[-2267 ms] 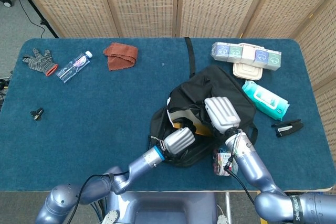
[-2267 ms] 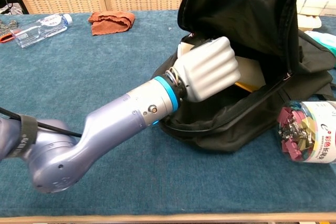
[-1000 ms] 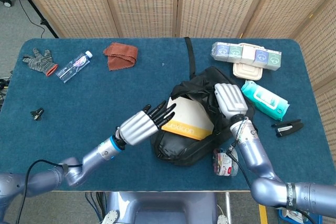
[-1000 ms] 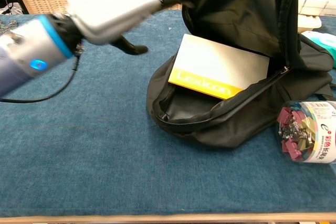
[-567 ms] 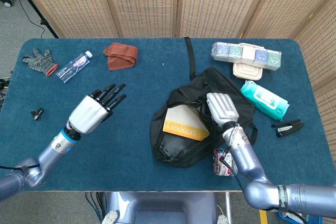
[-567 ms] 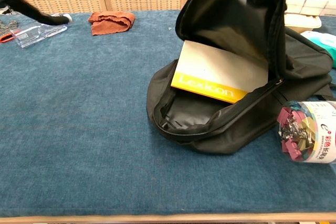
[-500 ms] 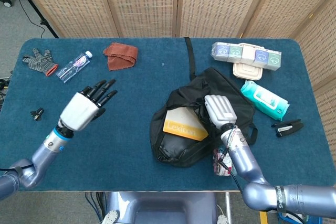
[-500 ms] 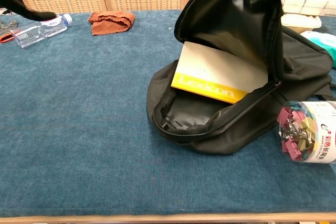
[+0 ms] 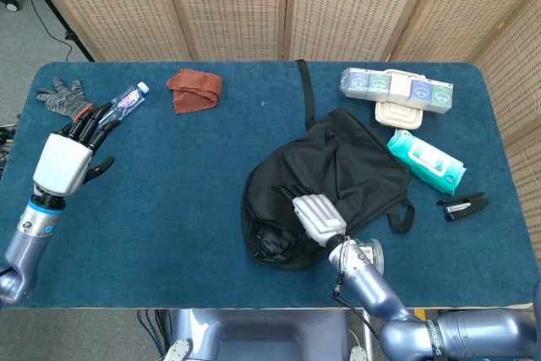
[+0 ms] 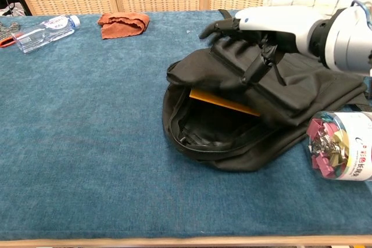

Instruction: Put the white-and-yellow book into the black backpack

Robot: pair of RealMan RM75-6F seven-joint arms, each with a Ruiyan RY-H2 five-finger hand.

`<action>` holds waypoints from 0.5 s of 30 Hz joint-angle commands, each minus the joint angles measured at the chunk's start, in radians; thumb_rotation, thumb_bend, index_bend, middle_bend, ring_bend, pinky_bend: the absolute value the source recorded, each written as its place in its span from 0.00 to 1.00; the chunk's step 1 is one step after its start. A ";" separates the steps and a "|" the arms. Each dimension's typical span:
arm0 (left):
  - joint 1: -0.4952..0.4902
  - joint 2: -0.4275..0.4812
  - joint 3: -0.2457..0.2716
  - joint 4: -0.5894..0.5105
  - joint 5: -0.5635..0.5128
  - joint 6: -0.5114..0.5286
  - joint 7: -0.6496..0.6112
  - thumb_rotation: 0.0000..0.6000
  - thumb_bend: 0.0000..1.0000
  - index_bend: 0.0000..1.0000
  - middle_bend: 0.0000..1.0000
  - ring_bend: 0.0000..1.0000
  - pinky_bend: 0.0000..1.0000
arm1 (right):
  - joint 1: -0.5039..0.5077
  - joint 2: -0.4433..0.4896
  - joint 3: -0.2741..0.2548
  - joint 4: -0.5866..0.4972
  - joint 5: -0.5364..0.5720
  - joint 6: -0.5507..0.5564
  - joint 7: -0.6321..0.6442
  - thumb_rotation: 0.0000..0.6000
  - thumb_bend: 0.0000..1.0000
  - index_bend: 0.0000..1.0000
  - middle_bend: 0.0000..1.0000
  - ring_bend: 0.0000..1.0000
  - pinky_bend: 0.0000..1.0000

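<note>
The black backpack (image 9: 347, 171) lies at the table's middle right with its flap dropped over the opening (image 10: 215, 126). Of the white-and-yellow book, only a yellow edge (image 10: 224, 101) shows, inside the opening under the flap; the head view hides it. My right hand (image 10: 273, 21) lies flat over the top of the flap with fingers stretched out, holding nothing; in the head view the right hand (image 9: 317, 216) sits over the bag's near side. My left hand (image 9: 63, 160) hovers far to the left, fingers spread and empty.
A grey glove (image 9: 61, 97), a water bottle (image 9: 118, 107) and a brown cloth (image 9: 194, 89) lie at the back left. Tissue packs (image 9: 396, 86), a teal wipes pack (image 9: 427, 161) and a black stapler (image 9: 463, 205) are on the right. A jar of clips (image 10: 343, 146) lies on its side beside the bag.
The flap my right hand held up has come down over the book, and that hand has moved nearer and lower. My left hand has drawn further left.
</note>
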 commanded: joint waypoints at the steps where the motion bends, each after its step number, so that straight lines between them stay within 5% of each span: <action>1: 0.008 -0.012 -0.011 0.011 -0.015 -0.005 -0.019 1.00 0.14 0.27 0.13 0.19 0.58 | -0.017 -0.012 -0.013 -0.012 -0.051 -0.004 0.024 1.00 0.00 0.00 0.00 0.00 0.00; 9: 0.040 -0.004 -0.035 -0.041 -0.062 -0.021 -0.060 1.00 0.12 0.23 0.10 0.17 0.54 | -0.079 0.033 -0.043 -0.055 -0.199 -0.008 0.113 1.00 0.00 0.00 0.00 0.00 0.00; 15: 0.085 0.035 -0.038 -0.140 -0.095 -0.031 -0.075 1.00 0.10 0.16 0.05 0.12 0.46 | -0.168 0.128 -0.119 -0.024 -0.408 0.036 0.165 1.00 0.00 0.00 0.00 0.00 0.00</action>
